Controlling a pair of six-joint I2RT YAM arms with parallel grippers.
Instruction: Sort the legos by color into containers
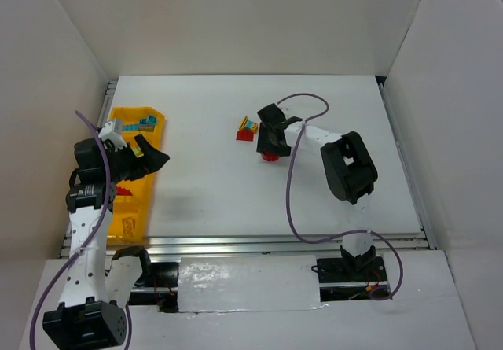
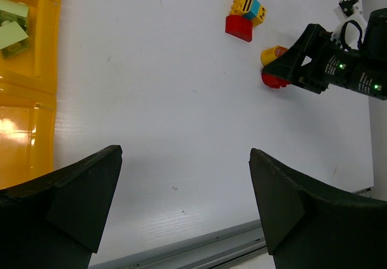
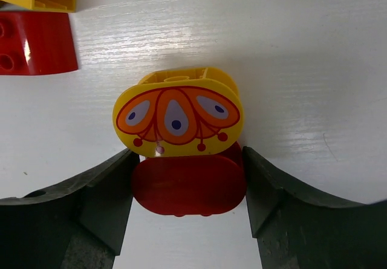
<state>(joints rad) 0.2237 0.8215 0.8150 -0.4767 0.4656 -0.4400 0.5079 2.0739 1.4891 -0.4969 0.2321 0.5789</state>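
Two stacked bricks | right gripper (image 3: 186, 163) pinches red-yellow clump (image 3: 178, 118) by its red base; best lift straight, grip square | left gripper (image 2: 184, 155) wide, empty

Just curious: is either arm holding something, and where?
The right jaws pinch the red-and-yellow clump by its red base's two sides; the left jaws hold nothing.

No text, label or number can be read anywhere.
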